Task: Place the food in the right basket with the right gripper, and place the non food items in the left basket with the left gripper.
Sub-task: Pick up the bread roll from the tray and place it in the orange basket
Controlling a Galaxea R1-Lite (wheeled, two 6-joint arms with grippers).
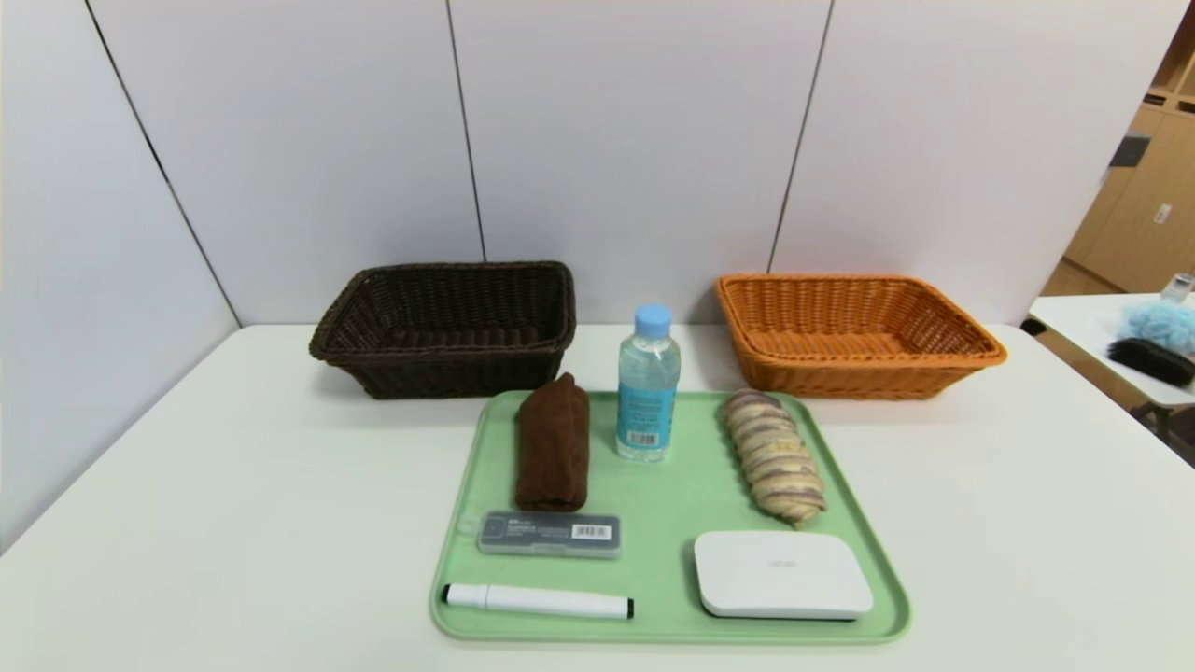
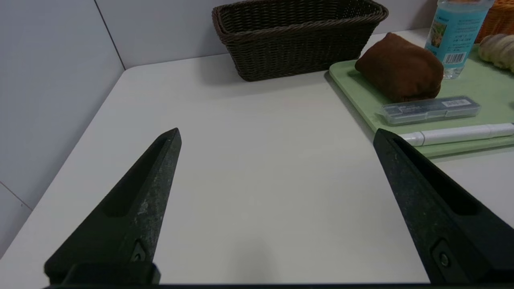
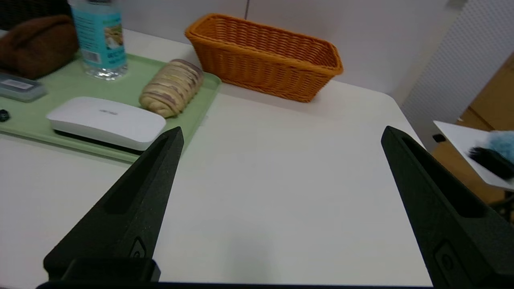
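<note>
A green tray (image 1: 672, 485) holds a rolled brown towel (image 1: 553, 443), an upright water bottle (image 1: 648, 385), a twisted bread loaf (image 1: 775, 455), a grey pencil case (image 1: 550, 534), a white marker (image 1: 537, 600) and a flat white box (image 1: 782, 574). Behind it stand a dark brown basket (image 1: 446, 327) on the left and an orange basket (image 1: 854, 331) on the right. My left gripper (image 2: 277, 136) hangs open over bare table left of the tray (image 2: 361, 96). Over bare table right of the tray (image 3: 200, 116), my right gripper (image 3: 283, 134) is open, empty. Neither arm shows in the head view.
Grey wall panels close off the table (image 1: 187, 523) at the back and left. A second table (image 1: 1102, 336) at the far right carries a blue fluffy thing (image 1: 1160, 322) and a black brush (image 1: 1150, 360).
</note>
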